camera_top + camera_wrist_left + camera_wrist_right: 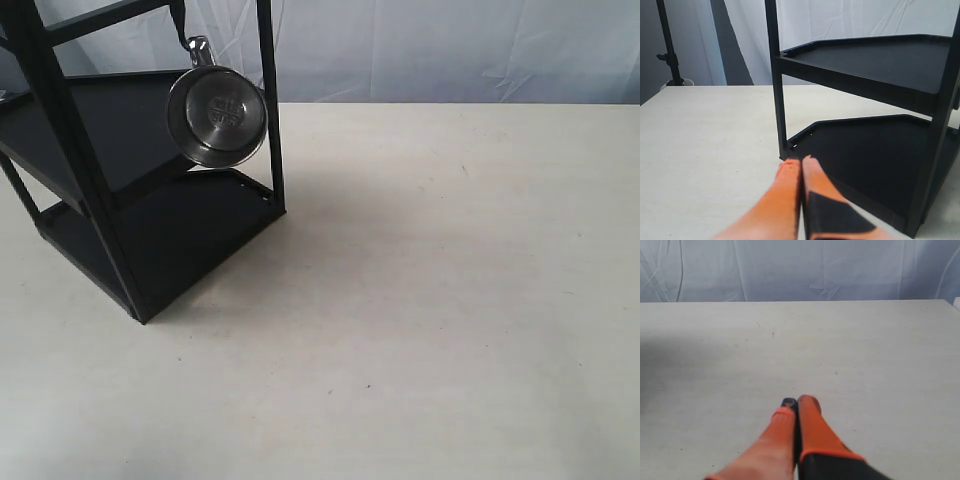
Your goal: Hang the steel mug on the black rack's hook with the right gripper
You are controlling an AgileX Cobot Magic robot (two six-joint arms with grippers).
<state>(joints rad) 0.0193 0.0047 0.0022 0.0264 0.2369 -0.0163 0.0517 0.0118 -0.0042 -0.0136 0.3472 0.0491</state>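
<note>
The steel mug hangs by its loop handle from a hook high on the black rack, its stamped base facing the exterior camera. No gripper touches it. Neither arm shows in the exterior view. In the right wrist view my right gripper is shut with nothing between its orange fingers, over bare table, with the mug and rack out of that view. In the left wrist view my left gripper is shut and empty, its tips close to the foot of a corner post of the black rack.
The cream table stretches wide to the right of the rack. A white curtain hangs behind it. A dark stand rises beyond the table's far edge in the left wrist view.
</note>
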